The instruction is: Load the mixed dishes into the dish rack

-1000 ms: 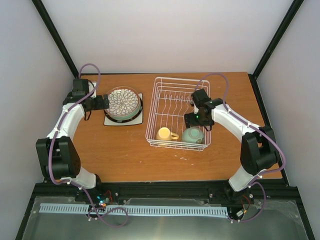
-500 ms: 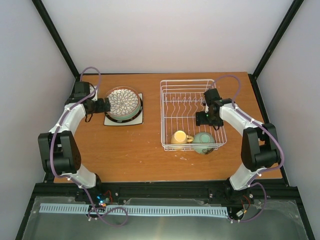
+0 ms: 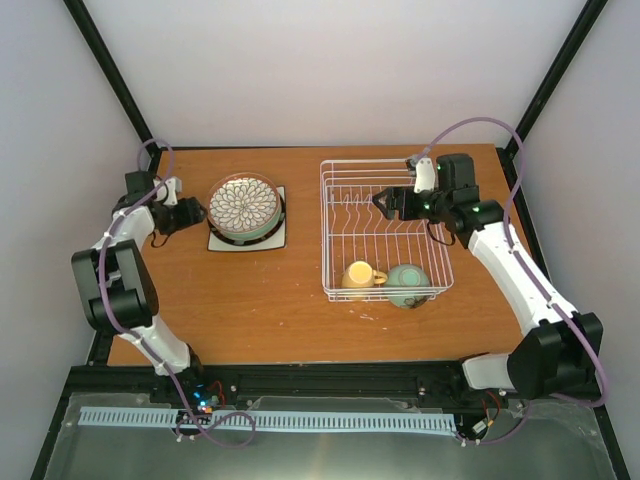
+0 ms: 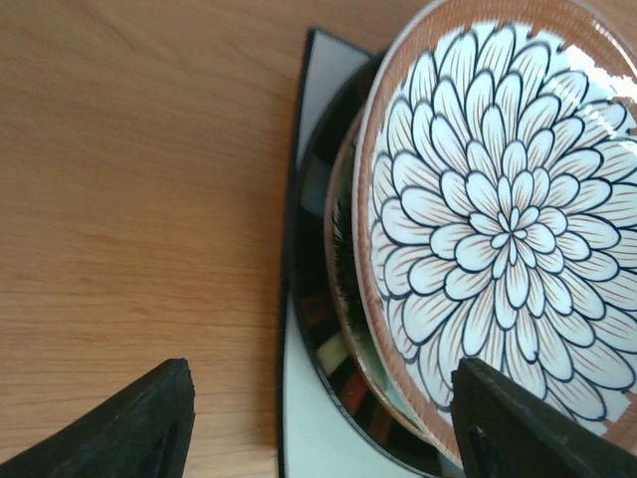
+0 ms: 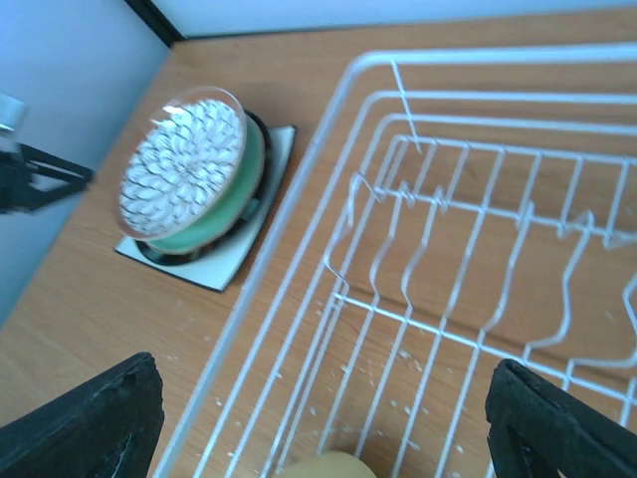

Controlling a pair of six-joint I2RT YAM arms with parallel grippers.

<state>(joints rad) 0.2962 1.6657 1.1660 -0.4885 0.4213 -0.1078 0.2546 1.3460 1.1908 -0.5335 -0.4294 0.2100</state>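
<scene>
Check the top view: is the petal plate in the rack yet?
No, the petal plate tops a stack on the table, left of the rack and apart from it.

Both arms are built alike, with smooth white shell links set between chunky black joint housings. The left arm (image 3: 128, 238) and the right arm (image 3: 515, 270) each carry a lilac cable (image 3: 478, 124) that loops loosely off the casing and is pinned here and there with small white ties. A tiny green light (image 3: 424, 206) glows on the black block at the right wrist. Up close, the fingers (image 4: 139, 423) are matte black wedges with a slightly grainy surface and blunt, angled tips.
</scene>
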